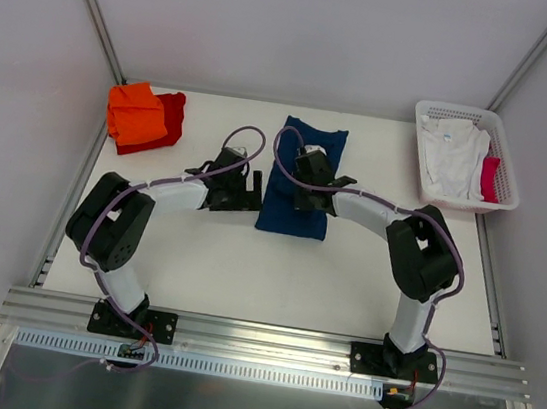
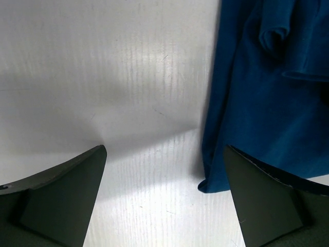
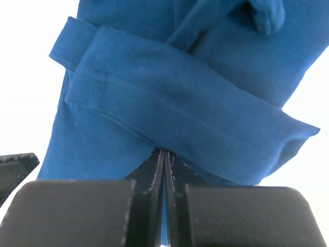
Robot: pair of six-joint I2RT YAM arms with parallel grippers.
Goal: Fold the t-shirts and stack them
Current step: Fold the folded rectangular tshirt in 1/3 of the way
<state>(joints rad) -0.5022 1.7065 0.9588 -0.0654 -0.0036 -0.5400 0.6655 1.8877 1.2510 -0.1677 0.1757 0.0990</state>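
A navy blue t-shirt [image 1: 294,215] lies folded into a long strip at the table's middle. My right gripper [image 1: 307,181] rests over its upper half. In the right wrist view my right gripper [image 3: 165,152] is shut, its tips pinching a diagonal fold of the blue t-shirt [image 3: 154,77] that tents over them. My left gripper [image 1: 238,196] sits just left of the strip, open and holding nothing. In the left wrist view my left gripper [image 2: 164,149] is wide over bare table, the blue t-shirt's [image 2: 267,92] corner by the right finger. Orange [image 1: 136,112] and red [image 1: 173,109] t-shirts lie folded far left.
A white lattice basket [image 1: 467,113] stands at the far right corner, holding a white t-shirt [image 1: 451,155] and a red cloth [image 1: 490,179]. Metal frame rails run along the table's sides and near edge. White walls close in behind.
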